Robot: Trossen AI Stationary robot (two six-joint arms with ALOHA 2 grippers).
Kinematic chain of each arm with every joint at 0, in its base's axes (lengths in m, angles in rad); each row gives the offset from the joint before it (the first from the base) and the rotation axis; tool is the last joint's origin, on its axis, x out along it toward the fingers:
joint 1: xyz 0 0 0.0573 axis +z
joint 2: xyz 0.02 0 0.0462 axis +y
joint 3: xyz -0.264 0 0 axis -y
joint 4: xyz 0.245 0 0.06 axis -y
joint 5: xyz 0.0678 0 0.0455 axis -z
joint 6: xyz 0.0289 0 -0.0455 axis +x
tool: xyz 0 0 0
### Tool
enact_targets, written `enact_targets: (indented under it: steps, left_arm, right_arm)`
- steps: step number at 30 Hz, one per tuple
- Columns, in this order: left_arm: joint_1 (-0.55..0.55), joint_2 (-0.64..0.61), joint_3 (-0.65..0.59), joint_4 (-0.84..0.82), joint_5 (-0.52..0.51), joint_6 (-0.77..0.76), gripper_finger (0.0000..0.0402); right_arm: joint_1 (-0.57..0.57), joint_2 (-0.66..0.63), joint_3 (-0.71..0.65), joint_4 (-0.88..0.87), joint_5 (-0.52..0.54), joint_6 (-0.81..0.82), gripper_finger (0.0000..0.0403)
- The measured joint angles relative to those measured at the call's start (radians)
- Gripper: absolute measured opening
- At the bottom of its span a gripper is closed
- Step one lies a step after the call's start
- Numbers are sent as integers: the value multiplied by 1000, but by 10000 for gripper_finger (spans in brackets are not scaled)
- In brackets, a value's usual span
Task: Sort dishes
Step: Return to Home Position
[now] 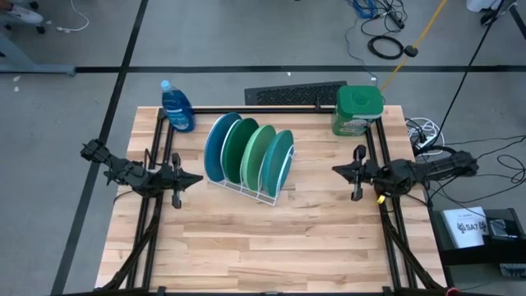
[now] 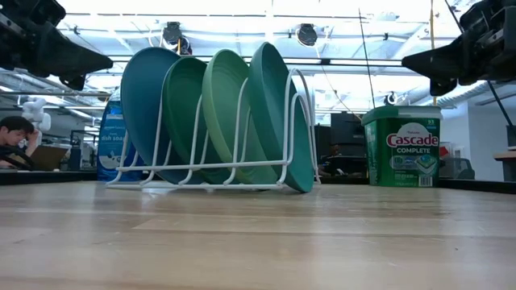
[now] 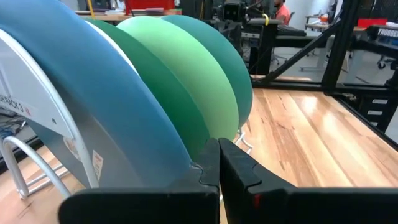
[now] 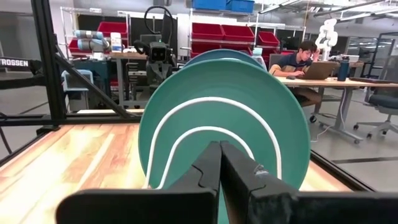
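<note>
Four plates stand on edge in a white wire rack [image 1: 246, 187] at the table's middle: blue [image 1: 215, 144], dark green [image 1: 237, 148], light green [image 1: 257, 154] and teal [image 1: 279, 160], from left to right. In the low view they show in the same order: blue [image 2: 143, 97], dark green [image 2: 184, 105], light green [image 2: 226, 105], teal [image 2: 278, 113]. My left gripper [image 1: 196, 178] is shut and empty left of the rack, above the table. My right gripper [image 1: 337, 170] is shut and empty right of the rack.
A blue dish-soap bottle [image 1: 176, 107] stands at the far left of the table. A green-lidded tub [image 1: 358, 109] stands at the far right. A black keyboard [image 1: 292, 93] lies beyond the far edge. The near half of the wooden table [image 1: 271, 247] is bare.
</note>
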Motion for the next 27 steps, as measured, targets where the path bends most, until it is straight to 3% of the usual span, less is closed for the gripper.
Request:
enact_targets:
  steps: [4,27]
  left_arm:
    - [0,0,0,0,0,-1,0]
    - [0,0,-26,9,-18,-1,0]
  right_arm:
    - [0,-96,0,-90,1,0,0]
    - [0,-94,1,-121,-9,27,0]
